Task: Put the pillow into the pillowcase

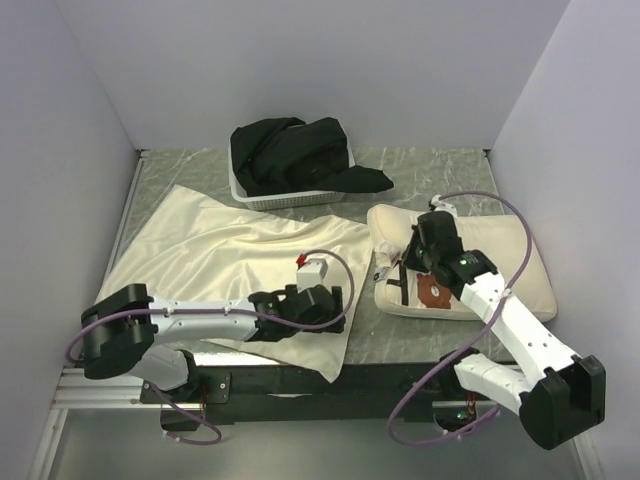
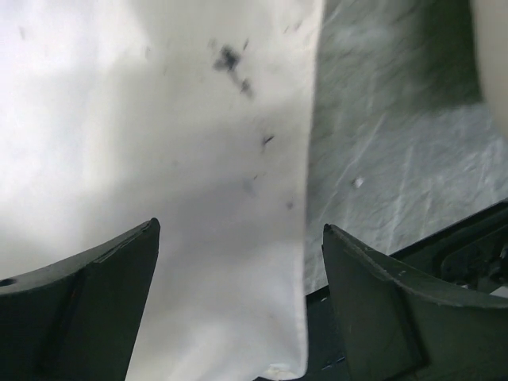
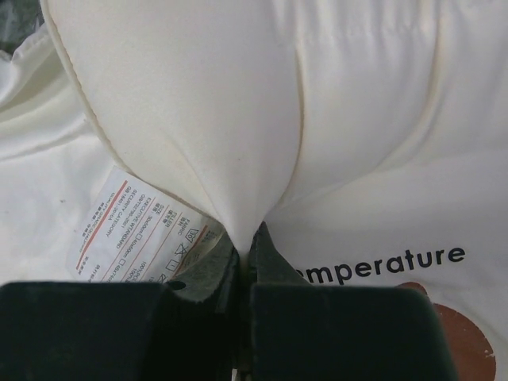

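The pillowcase (image 1: 220,250) lies wrinkled and flat on the left of the table. The pillow (image 1: 510,265), with a brown bear print and black straps, lies on the right. My left gripper (image 1: 340,305) is open low over the pillowcase's right edge. In the left wrist view the cream pillowcase (image 2: 159,143) and its edge run between the spread jaws of the left gripper (image 2: 238,238). My right gripper (image 1: 418,252) is at the pillow's left end. In the right wrist view the right gripper (image 3: 246,242) is shut on a pinched fold of the pillow (image 3: 238,95), beside its care label (image 3: 139,230).
A white basket (image 1: 300,198) holding a heap of black cloth (image 1: 295,155) stands at the back middle. Grey walls close in the table on the left, back and right. A strip of grey marbled table (image 2: 397,159) separates the pillowcase from the pillow.
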`<state>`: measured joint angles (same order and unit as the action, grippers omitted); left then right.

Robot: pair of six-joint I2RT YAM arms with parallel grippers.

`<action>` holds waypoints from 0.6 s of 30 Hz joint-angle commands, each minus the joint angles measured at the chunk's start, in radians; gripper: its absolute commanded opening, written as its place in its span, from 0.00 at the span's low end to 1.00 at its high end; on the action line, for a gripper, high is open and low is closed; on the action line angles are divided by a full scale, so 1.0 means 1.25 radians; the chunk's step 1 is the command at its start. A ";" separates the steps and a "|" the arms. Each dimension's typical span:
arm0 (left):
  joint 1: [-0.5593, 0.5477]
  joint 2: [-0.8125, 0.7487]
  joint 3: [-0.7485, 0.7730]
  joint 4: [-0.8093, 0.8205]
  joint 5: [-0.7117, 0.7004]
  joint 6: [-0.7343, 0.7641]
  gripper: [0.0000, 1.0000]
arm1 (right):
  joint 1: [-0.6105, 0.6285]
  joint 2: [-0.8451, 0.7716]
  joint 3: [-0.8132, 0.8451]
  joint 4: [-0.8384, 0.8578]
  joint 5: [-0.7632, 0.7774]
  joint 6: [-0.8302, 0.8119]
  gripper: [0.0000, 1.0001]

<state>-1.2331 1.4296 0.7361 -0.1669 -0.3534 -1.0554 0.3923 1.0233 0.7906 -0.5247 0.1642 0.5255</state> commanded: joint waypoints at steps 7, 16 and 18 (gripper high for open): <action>0.011 0.136 0.264 -0.163 -0.072 0.227 0.78 | -0.173 -0.041 0.092 -0.009 -0.093 -0.026 0.00; 0.013 0.321 0.414 -0.179 -0.061 0.317 0.63 | -0.212 -0.077 0.081 -0.011 -0.123 -0.013 0.00; 0.013 0.352 0.432 -0.178 -0.062 0.321 0.61 | -0.217 -0.082 0.073 -0.011 -0.129 -0.011 0.00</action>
<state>-1.2186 1.8278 1.2083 -0.3794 -0.4240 -0.7116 0.1474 0.9607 0.8532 -0.5629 -0.0257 0.5117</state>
